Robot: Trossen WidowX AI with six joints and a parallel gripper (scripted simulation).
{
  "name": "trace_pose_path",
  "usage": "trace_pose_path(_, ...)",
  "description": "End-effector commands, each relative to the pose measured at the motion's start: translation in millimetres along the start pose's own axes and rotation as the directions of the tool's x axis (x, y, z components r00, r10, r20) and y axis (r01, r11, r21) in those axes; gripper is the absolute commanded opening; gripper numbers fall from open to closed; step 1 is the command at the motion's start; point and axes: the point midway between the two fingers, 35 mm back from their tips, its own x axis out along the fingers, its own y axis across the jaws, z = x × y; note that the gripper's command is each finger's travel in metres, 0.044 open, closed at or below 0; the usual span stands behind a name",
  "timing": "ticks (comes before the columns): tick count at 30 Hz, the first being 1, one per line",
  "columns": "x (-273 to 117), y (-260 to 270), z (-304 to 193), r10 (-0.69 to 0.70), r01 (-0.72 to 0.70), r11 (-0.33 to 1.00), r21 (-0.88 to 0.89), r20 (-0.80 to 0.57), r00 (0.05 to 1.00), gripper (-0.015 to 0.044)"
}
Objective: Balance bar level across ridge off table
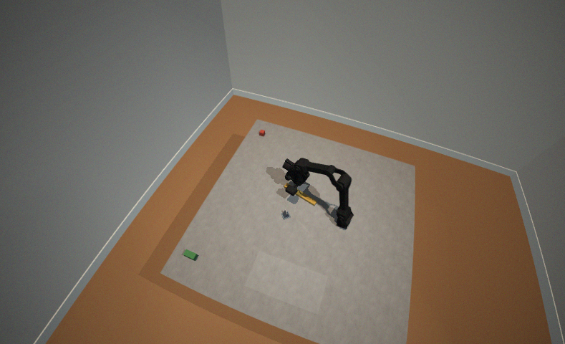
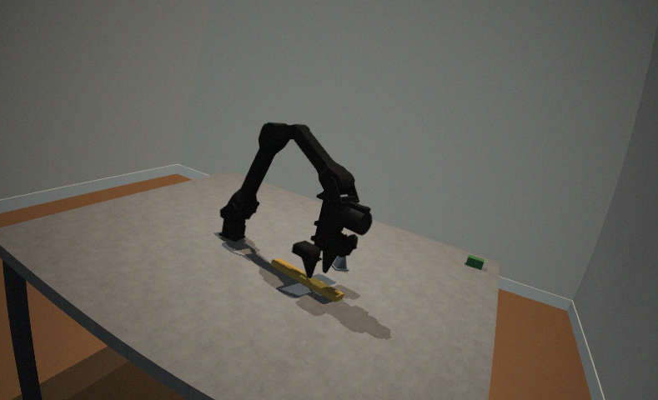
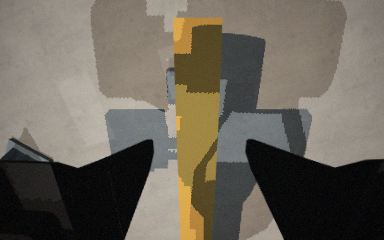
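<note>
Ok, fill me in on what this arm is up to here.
The black robot arm has its gripper open above the yellow bar, one finger on either side, with nothing held. The bar lies flat on the table, and the small grey ridge stands off to one side. It looks set to pick up the bar; balancing it across the ridge is not done.

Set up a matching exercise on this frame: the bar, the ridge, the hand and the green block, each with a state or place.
1. bar
2. ridge
3. hand
4. green block

A. near a table corner
B. open
C. flat on the table
D. bearing nothing

Pairs: 1-C, 2-D, 3-B, 4-A
</note>
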Motion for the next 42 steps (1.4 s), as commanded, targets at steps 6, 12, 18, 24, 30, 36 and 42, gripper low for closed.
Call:
trace_pose_path(6, 10, 1, -2, 0.005, -0.005, 1.000, -0.004, -0.010, 1.000, 0.0315)
trace_pose_path(12, 20, 1, -2, 0.005, -0.005, 1.000, -0.004, -0.010, 1.000, 0.0315)
trace_pose_path(18, 30, 1, -3, 0.005, -0.005, 1.000, -0.004, -0.010, 1.000, 0.0315)
trace_pose_path(24, 31, 1, -3, 0.005, -0.005, 1.000, -0.004, -0.010, 1.000, 0.0315)
trace_pose_path(30, 31, 1, -3, 0.005, -0.005, 1.000, -0.004, -0.010, 1.000, 0.0315)
trace_pose_path(36, 31, 1, -3, 0.005, -0.005, 1.000, -0.004, -0.010, 1.000, 0.0315)
trace_pose_path(42, 28, 0, -1, 0.000, 0.000, 1.000, 0.000, -0.004, 1.000, 0.0289)
